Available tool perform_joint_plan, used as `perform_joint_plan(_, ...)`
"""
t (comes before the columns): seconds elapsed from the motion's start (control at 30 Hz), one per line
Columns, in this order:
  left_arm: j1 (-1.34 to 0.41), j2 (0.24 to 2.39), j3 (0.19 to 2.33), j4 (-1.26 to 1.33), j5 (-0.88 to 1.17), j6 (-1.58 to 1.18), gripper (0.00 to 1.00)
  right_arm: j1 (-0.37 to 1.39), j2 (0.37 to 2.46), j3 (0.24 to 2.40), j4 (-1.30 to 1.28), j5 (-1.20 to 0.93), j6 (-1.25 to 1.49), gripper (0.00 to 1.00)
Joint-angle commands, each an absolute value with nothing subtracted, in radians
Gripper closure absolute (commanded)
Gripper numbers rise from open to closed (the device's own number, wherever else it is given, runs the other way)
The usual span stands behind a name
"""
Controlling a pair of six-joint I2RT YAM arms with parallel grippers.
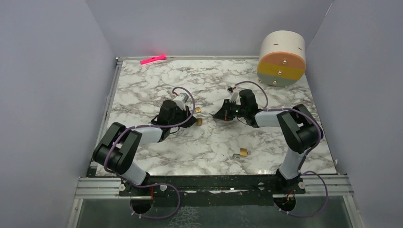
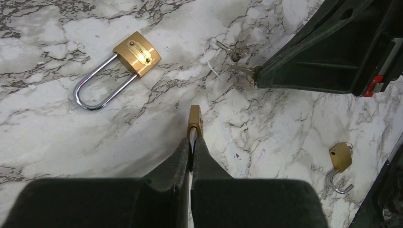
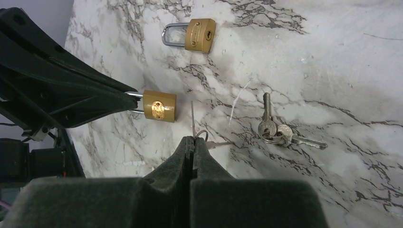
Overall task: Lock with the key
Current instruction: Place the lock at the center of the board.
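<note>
While the left jaws pinch the silver shackle of a small brass padlock (image 2: 195, 118) and hold its body out ahead of them, the right jaws are closed on the key (image 2: 245, 70), whose thin silver blade pokes out from between the tips. Whether the padlock rests on the marble counter (image 1: 214, 76) or hangs just over it cannot be told. From the right wrist the key shows edge-on as a fine line, with a loop of wire ring (image 3: 202, 134) beside it at the tips. Its end is near the padlock's keyhole face but apart from it. The two arms meet nose to nose over the middle of the counter.

A long-shackle padlock (image 2: 135, 52) lies flat on the counter just beyond the held one, both legs of its shackle seated in the body. A bunch of keys (image 3: 275, 129) lies on the marble near the right jaws, touching neither arm. A third padlock (image 1: 244, 152) lies nearer the arm bases, well apart from the others, and its shackle looks swung open.

At the far right corner sits a round drum (image 1: 281, 58), cream with orange, yellow and grey bands across its face. Whether anything is inside it cannot be told. A pink object (image 1: 153, 59) lies along the far edge, too small to identify.
</note>
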State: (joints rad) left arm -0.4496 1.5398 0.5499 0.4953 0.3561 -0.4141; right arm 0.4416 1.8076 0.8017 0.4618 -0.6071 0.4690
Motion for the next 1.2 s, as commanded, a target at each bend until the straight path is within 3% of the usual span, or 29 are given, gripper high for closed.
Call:
perform_joint_plan(0.0, -0.459, 1.554, 0.584, 0.55, 0.393, -0.401, 1.0, 0.458, 1.835, 0.84, 0.434, -0.595, 0.445, 0.99)
perform_joint_plan(0.7, -0.459, 1.565, 0.511, 0.547, 0.362, -0.415, 1.0, 0.538, 1.853, 0.805, 0.392, -0.578, 0.413, 0.99)
perform_joint_plan(0.9, -0.459, 1.537, 0.491, 0.513, 0.327, -0.401, 0.99, 0.541, 1.856, 0.78, 0.397, -0.571, 0.414, 0.89)
perform_joint_plan(1.1, -0.459, 1.526, 0.482, 0.481, 0.249, -0.398, 0.84, 0.542, 1.844, 0.783, 0.375, -0.565, 0.403, 0.84)
perform_joint_plan(1.17, -0.459, 1.522, 0.483, 0.471, 0.227, -0.396, 0.79, 0.542, 1.829, 0.774, 0.382, -0.556, 0.401, 0.76)
